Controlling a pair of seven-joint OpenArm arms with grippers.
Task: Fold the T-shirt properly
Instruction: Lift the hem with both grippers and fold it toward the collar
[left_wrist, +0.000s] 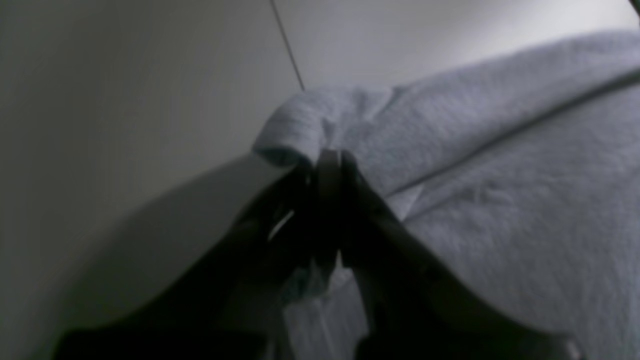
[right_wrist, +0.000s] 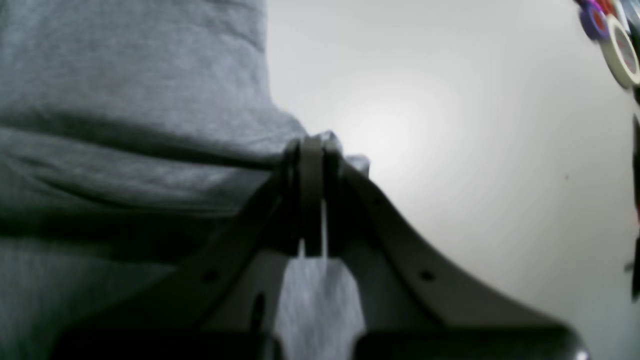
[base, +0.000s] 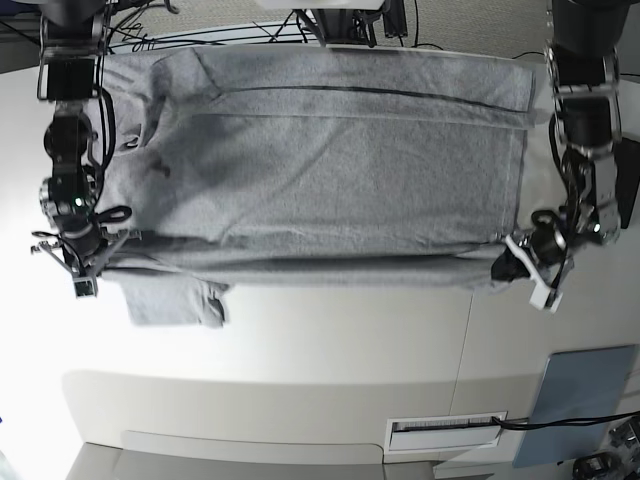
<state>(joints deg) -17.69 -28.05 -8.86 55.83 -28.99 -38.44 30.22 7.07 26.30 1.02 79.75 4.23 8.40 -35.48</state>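
Note:
The heather-grey T-shirt (base: 330, 160) lies spread flat across the white table, plain side up, with a sleeve (base: 175, 300) sticking out at the near left. My left gripper (base: 512, 262) is on the base view's right, shut on the shirt's near corner. The left wrist view shows its jaws (left_wrist: 327, 162) closed on a bunched fold of grey cloth (left_wrist: 500, 200). My right gripper (base: 92, 262) is on the base view's left, shut on the other near corner. The right wrist view shows its tips (right_wrist: 312, 147) pinching the cloth (right_wrist: 125, 75).
A blue-grey sheet (base: 578, 400) lies at the near right of the table (base: 330, 350), beside a white slotted strip (base: 445, 430). Cables (base: 200, 30) run along the back edge. Tape rolls (right_wrist: 620, 50) sit at the right wrist view's top right.

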